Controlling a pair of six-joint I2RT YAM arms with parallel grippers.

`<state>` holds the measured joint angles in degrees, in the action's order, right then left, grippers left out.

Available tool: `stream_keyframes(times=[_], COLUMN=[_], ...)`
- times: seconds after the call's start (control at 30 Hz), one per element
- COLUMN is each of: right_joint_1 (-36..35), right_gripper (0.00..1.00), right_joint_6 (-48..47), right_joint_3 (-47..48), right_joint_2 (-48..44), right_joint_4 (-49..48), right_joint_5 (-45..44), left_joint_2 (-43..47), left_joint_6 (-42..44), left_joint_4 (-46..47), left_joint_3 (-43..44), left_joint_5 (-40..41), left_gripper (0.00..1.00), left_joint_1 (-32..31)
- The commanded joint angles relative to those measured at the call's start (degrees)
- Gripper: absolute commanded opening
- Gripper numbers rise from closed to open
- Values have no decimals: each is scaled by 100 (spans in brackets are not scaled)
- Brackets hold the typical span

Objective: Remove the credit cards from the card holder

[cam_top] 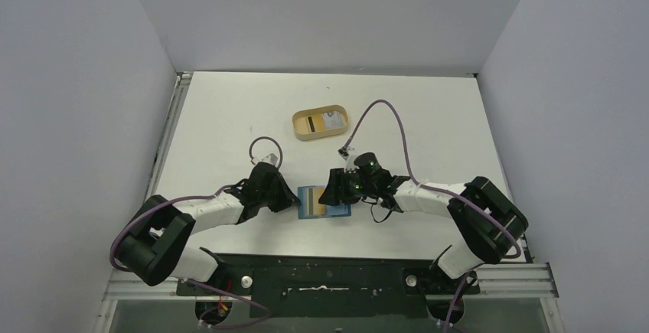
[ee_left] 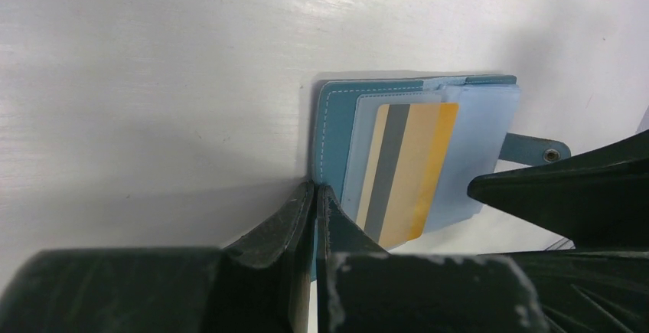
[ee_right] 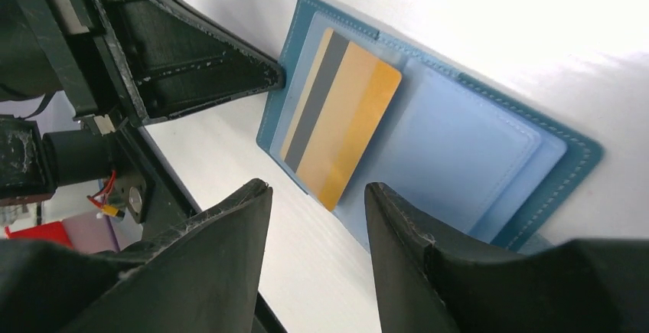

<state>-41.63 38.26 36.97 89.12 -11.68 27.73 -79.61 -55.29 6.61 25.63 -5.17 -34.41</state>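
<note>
Holder: the teal holder (ee_right: 459, 149) lies open and flat on the table (cam_top: 229, 119), between the two grippers.
Card: a gold card (ee_right: 344, 119) with a grey stripe sits in one of the holder's pale blue pockets. One short end juts past the pocket on the holder's near side.
Left gripper: the left gripper (ee_left: 315, 191) is clenched, with its tips on the holder's outer edge. It seems to pin the holder down. I cannot tell whether it also pinches the cover.
Right gripper: the right gripper (ee_right: 317, 195) has its fingers apart and grasps nothing. It hangs just beside the card's jutting end, on the side of the holder opposite the left gripper.
Tray: a tan oval tray (cam_top: 295, 125) stands well beyond the holder's far side. Pale flat pieces lie in it, probably cards already taken out, though they are too small to be sure.
Step in hand: by my reading, this card is being lined up to be drawn from the braced holder.
Next move: the right fingers should straddle the jutting end and close on the card alone, not the pocket film. They should then pull straight along the pocket while the left tips hold the holder in place.
</note>
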Motion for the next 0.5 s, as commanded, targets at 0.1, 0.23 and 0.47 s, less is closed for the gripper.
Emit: stream_keyframes(times=[0.1, 0.23, 0.47], right_joint_1=[25, -29, -139], right_gripper=[49, 49, 49], right_joint_6=[-111, 106, 243], right_joint_3=[23, -64, -31], right_joint_2=[-81, 158, 491], right_joint_4=[-284, -672, -986], right_joint_5=[-447, -473, -467], left_joint_2=[-98, -34, -10], left_joint_6=[65, 66, 79], left_joint_4=[-30, -67, -77], left_joint_3=[-137, -150, -155], left_joint_5=[144, 147, 148], left_gripper=[0, 0, 0], left_joint_1=[-13, -12, -13])
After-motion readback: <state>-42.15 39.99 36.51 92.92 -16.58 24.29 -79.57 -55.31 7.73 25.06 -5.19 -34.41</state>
